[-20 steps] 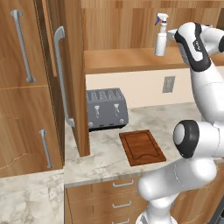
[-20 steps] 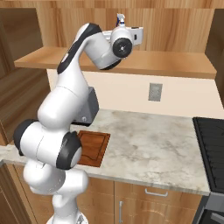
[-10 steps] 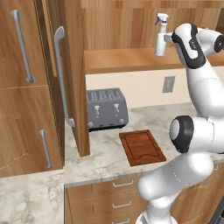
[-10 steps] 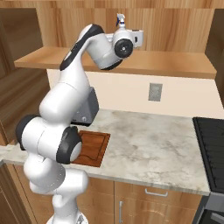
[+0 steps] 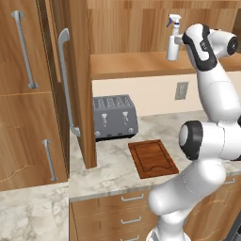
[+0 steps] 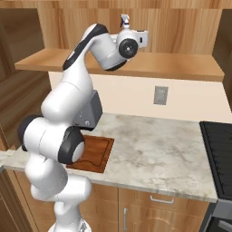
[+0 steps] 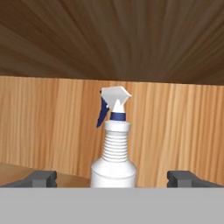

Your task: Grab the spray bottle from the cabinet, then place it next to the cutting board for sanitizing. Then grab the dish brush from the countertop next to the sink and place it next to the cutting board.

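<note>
Fingertips [image 7: 41, 178] of my gripper [image 7: 112, 179] stand spread wide apart at the bottom of the hand view, one at each side, gripping nothing. Between them, centred, stands the spray bottle [image 7: 113, 151]: upright, white body, ribbed neck, dark blue collar, white trigger head with a blue lever pointing to the left of that view. Neither fingertip touches the bottle; clear gaps show on both sides of its body.

From the left base view, the spray bottle [image 5: 172, 38] stands on the wooden shelf [image 5: 141, 63] inside the cabinet [image 5: 155, 28], near the shelf's right portion, with my hand directly to its right at the same height. The cabinet door [image 5: 75, 80] is swung open, its long grey bar handle [image 5: 63, 82] facing the camera. In the right base view, the bottle's nozzle [image 6: 125, 20] shows just above my wrist, the rest being hidden behind the hand.

Below the shelf, the cutting board [image 5: 153, 157] lies flat on the countertop [image 5: 113, 172], just in front of and to the right of a grey toaster [image 5: 115, 116]. A wall outlet [image 5: 181, 90] sits on the backsplash above the counter. A dark stovetop [image 6: 217, 152] borders the countertop at the right edge of the right base view.
</note>
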Motion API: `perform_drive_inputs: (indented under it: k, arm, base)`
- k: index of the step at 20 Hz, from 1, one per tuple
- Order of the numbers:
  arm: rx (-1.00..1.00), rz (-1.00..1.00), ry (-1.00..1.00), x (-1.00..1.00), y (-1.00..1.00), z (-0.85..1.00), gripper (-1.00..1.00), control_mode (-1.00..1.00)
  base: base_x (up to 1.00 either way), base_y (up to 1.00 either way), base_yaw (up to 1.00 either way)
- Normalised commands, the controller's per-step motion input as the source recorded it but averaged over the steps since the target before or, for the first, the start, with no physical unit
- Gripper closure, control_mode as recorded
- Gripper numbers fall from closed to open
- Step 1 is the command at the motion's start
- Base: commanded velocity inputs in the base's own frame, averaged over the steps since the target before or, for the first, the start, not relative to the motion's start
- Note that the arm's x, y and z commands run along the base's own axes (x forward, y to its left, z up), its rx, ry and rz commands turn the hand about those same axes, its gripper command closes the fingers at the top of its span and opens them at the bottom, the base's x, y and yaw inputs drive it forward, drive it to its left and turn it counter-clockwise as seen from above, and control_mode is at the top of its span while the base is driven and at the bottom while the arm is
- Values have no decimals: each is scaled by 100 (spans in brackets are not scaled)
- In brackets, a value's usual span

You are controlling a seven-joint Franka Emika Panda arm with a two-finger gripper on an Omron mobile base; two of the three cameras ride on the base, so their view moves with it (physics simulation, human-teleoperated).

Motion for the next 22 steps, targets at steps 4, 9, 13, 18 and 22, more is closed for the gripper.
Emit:
perform_drive_inputs:
  k: [4,9,13,18,22]
  arm:
    - [0,0,2,39,0,-4,-100,-100]
    - [0,0,0,22,6,0,-100,-100]
    - [0,0,0,4,1,0,-100,-100]
    - [0,0,0,14,0,0,-100,-100]
    - [0,0,0,21,7,0,-100,-100]
  base:
    - [0,0,0]
    - [0,0,0]
    - [0,0,0]
    - [0,0,0]
    - [0,0,0]
